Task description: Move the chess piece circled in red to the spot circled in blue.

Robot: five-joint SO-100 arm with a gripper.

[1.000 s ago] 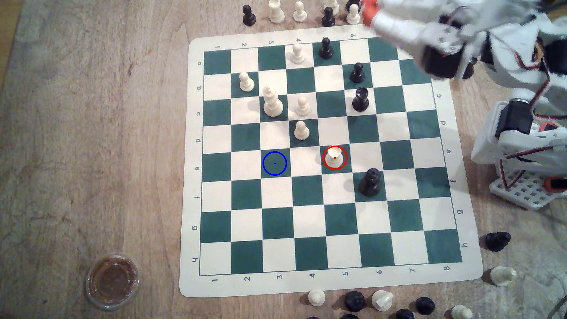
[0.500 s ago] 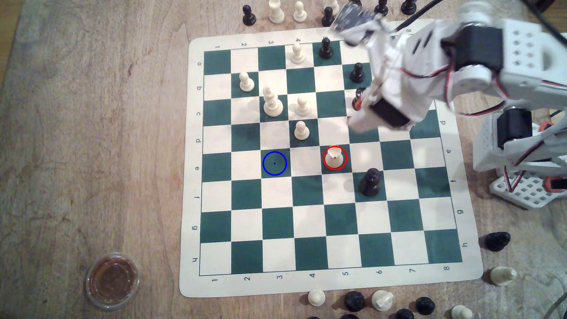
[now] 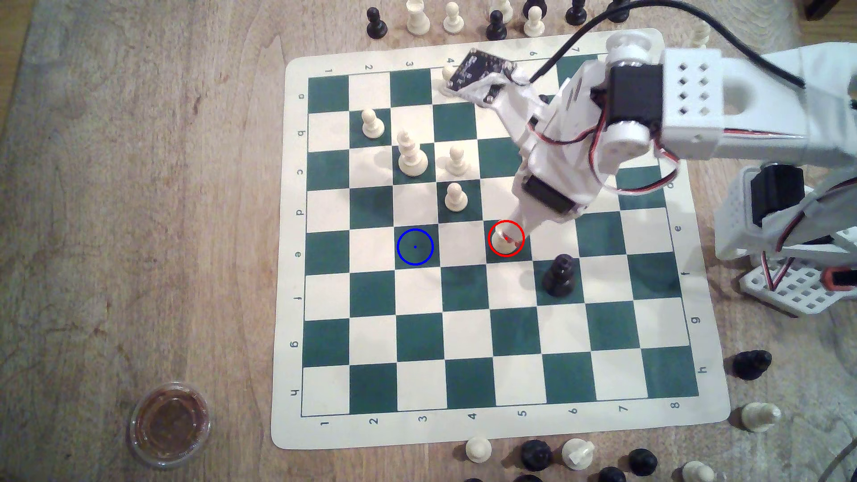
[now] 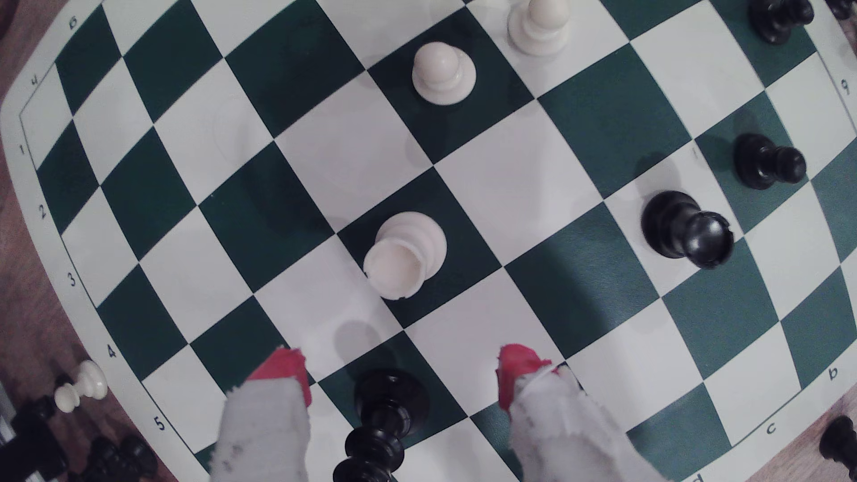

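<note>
Now lowered over the chess piece, from beyond the board's far corner.
Tool spread wide, nothing pinched; rook mid-board inside the red ring, the spot two squares off, bare.

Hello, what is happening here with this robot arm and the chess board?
A robot arm is reaching over the chess board to move the white rook, ringed in red. Its tool is open, with the red fingertips apart, and it is near the rook but not holding it. The rook stands upright on its green square. The blue-ringed square, two squares toward the exterior view's left, is empty.
</note>
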